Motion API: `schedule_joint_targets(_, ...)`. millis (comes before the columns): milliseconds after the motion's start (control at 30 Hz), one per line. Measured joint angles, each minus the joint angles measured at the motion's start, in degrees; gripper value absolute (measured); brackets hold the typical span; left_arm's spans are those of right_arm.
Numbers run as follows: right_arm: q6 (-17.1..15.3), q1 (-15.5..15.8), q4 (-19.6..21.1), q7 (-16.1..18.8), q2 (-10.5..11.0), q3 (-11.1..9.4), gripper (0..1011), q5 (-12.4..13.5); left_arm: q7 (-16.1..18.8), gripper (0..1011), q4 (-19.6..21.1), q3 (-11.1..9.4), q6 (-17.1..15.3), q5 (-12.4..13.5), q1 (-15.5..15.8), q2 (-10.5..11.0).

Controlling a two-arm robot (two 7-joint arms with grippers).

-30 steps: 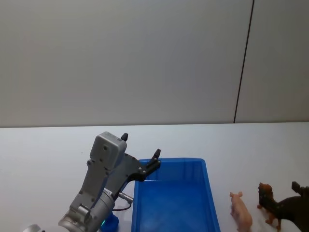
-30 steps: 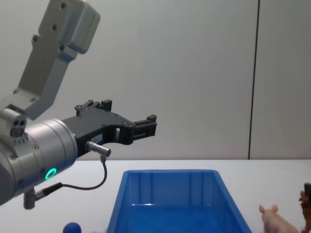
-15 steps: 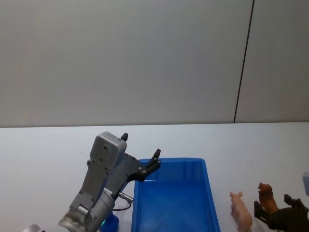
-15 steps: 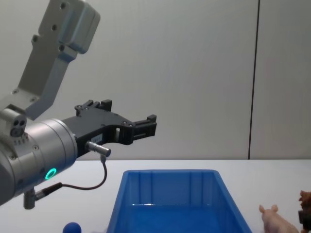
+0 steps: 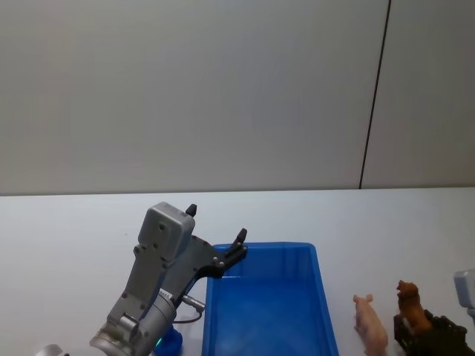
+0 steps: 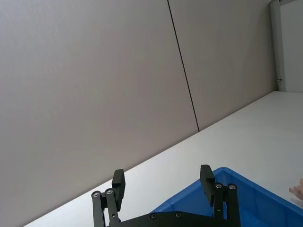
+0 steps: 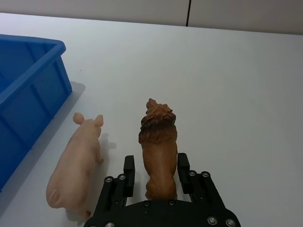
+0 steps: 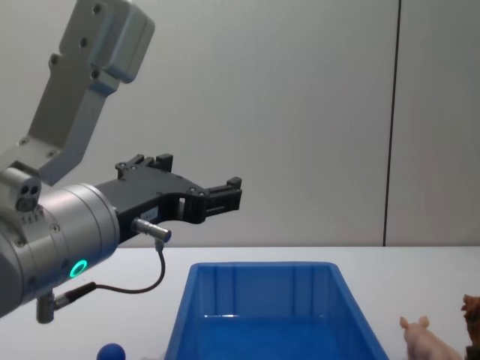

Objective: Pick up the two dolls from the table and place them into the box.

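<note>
The reddish-brown doll [image 7: 158,137] stands on the white table [image 7: 246,85] with the pale pink pig doll [image 7: 75,161] lying close beside it. My right gripper [image 7: 156,165] is half open and closing, one finger on each side of the brown doll's rear half. In the head view both dolls, pink [image 5: 369,322] and brown [image 5: 409,300], are right of the blue box [image 5: 282,246], with the right gripper [image 5: 415,328] at the brown one. My left gripper [image 5: 217,222] hangs open and holds nothing above the box's far left corner.
A small blue ball [image 8: 112,351] lies on the table left of the box [image 8: 262,267], under my left arm. The pig sits between the brown doll and the box wall [image 7: 33,71]. Bare white tabletop stretches beyond the dolls.
My right gripper has come in from the right edge and moved around the brown doll's back. The dolls, the box and the left arm have not moved.
</note>
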State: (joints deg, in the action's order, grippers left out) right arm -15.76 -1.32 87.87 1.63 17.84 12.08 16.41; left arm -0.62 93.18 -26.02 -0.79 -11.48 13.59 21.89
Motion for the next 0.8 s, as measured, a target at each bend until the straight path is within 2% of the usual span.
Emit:
schedule_joint_targets(67, 0.0, -0.1, -0.1, 0.0, -0.1, 0.0, 487, 0.0, 0.0, 1001, 0.0, 0.0, 0.0, 0.0, 0.0, 0.0)
schedule_joint_targets(267, 0.2, 0.0, 0.3, -0.6, -0.2, -0.1, 342, 0.1, 0.0, 1001, 0.0, 0.0, 0.0, 0.0, 0.0, 0.0)
schedule_joint_targets(600, 1.4, 0.6, 4.1, -1.4, -0.1, -0.4, 337, 0.0, 0.0, 1001, 0.0, 0.0, 0.0, 0.0, 0.0, 0.0)
schedule_joint_targets(800, 2.2, 0.7, 7.1, -0.3, 0.0, -0.5, 337, -0.4, 0.0, 1001, 0.0, 0.0, 0.0, 0.0, 0.0, 0.0)
